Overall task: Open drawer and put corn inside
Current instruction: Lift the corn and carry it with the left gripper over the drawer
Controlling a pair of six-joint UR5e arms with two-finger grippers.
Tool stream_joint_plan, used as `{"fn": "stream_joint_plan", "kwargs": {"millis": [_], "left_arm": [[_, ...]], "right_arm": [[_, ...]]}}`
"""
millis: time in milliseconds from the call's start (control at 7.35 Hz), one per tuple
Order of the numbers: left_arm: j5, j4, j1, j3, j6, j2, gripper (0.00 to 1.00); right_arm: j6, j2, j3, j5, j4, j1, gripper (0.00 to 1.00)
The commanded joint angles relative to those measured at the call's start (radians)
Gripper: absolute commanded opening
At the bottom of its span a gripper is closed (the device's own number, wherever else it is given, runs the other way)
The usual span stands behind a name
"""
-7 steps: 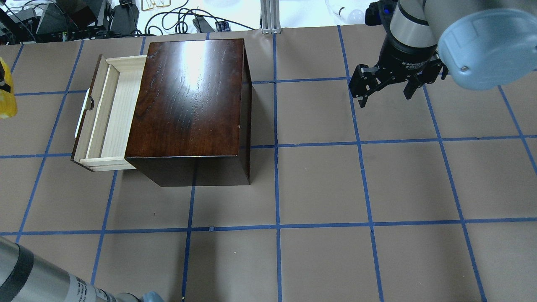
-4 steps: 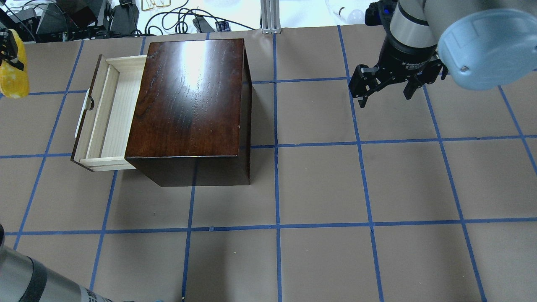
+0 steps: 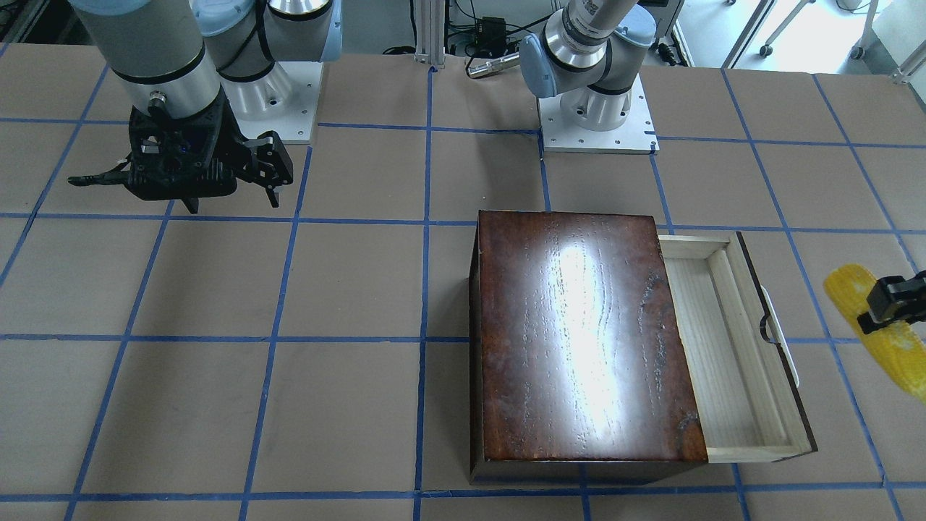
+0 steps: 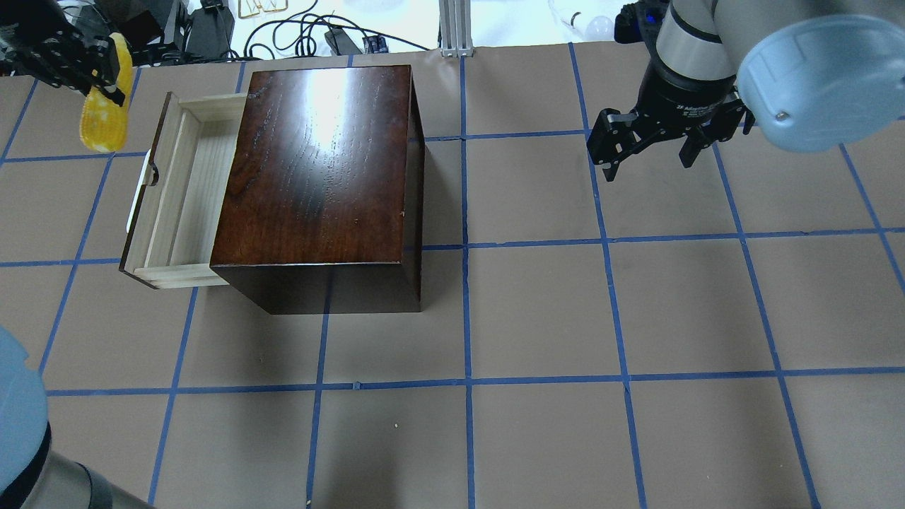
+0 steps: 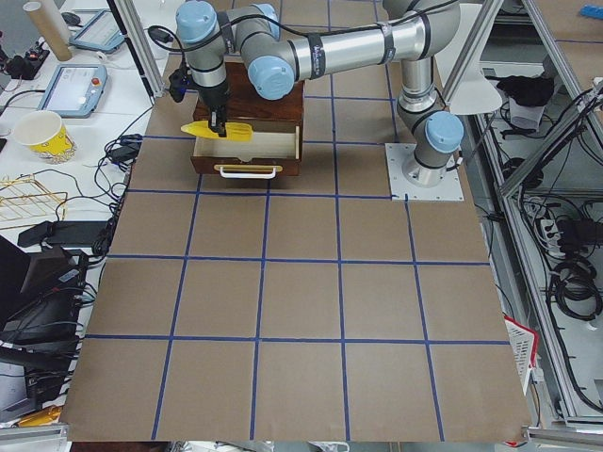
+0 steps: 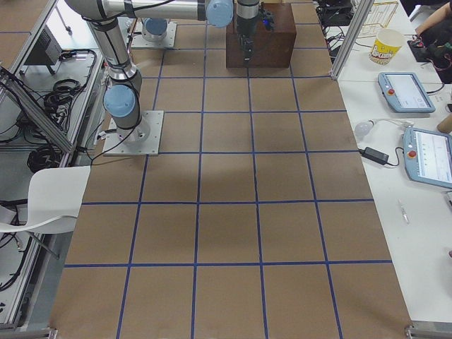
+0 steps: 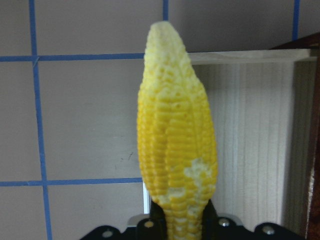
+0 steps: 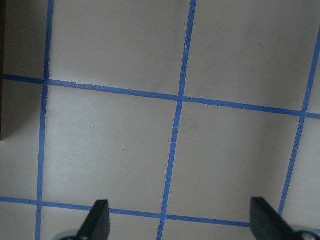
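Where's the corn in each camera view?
Front-facing: right edge, corn right of the open drawer.
Overhead: top left, left of the drawer.
Exterior left: upper left, by the drawer.
Exterior right: not visible.
Left wrist: centre, held in the left claw.
Right wrist: not in it.
Shared landmark: the open drawer.

In left hand (image 4: 107, 76), corn (image 4: 103, 126) just beside drawer (image 4: 192, 201), left of box (image 4: 318, 155)

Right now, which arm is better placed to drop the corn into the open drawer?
The left: its hand grips the corn close by the open drawer. The right hand is open, empty, and on the far side of the box.
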Motion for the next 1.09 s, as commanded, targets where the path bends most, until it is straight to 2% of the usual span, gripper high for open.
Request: {"fn": "stream_joint_plan", "kwargs": {"millis": [0,272,817,953], "left_arm": [[0.015,0.001,-0.049,-0.075,0.021,0.0,0.0],[0.014,0.006,-0.053,-0.12,0.096,-0.006,0.0],[0.005,0.015,-0.046,-0.17,0.106,-0.034,0.0],[0.006,0.038,-0.045,-0.195,0.112,-0.037,0.11]], "right_arm": [[0.0,0.0,0.0,0.0,0.0,0.0,1.0],[0.0,0.0,0.0,-0.001,0.0,-0.003,1.0],[-0.002,0.0,0.0,-0.001,0.0,0.0,1.0],[0.0,0.0,0.0,-0.001,0.0,0.0,1.0]]}}
